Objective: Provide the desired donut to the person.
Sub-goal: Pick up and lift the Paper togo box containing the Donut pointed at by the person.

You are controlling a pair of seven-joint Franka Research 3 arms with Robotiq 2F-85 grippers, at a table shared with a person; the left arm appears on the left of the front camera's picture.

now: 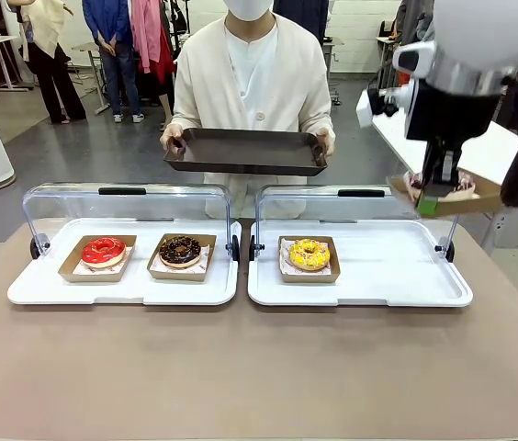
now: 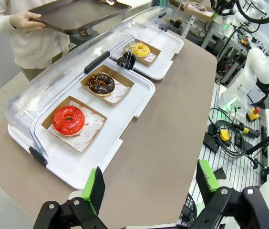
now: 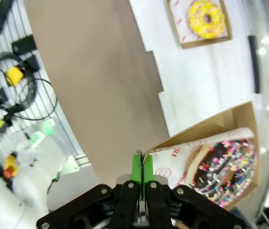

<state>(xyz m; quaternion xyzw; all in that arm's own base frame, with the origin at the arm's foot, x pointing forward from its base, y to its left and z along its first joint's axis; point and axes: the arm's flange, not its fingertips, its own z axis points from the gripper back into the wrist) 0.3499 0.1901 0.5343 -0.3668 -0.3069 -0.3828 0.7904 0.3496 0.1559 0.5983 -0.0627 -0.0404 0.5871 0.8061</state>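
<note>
Front view: the person (image 1: 250,83) is standing beyond the yellow donut (image 1: 309,254), holding a dark serving tray (image 1: 245,150) out level with a hand at each end. The right gripper (image 1: 440,191) is hanging in the air to the right of the yellow donut and well above it. It is carrying a cardboard boat (image 1: 481,197) with the sprinkled donut (image 1: 461,182) inside. A chocolate donut (image 1: 180,250) and a red donut (image 1: 103,250) are sitting left of the yellow one.

Left wrist view: the left gripper (image 2: 150,183) is hovering well apart from the yellow donut, off the table (image 2: 172,119) edge on the red donut's side. Its fingers are spread wide with nothing between them.

Right wrist view: the fingers (image 3: 137,164) are pressing together on one thin wall of the boat, near a corner. The sprinkled donut is riding out to one side of that pinch, with the yellow donut far beneath.

Handling, as a judgement: the load is light, but the card is thin and bendy, so a one-edge pinch is leaving the boat free to sag or swing. The icing looks soft and easily marked. The card wall is the place to take hold, never the donut, and a level, slow carry to the serving tray seems wise.
</note>
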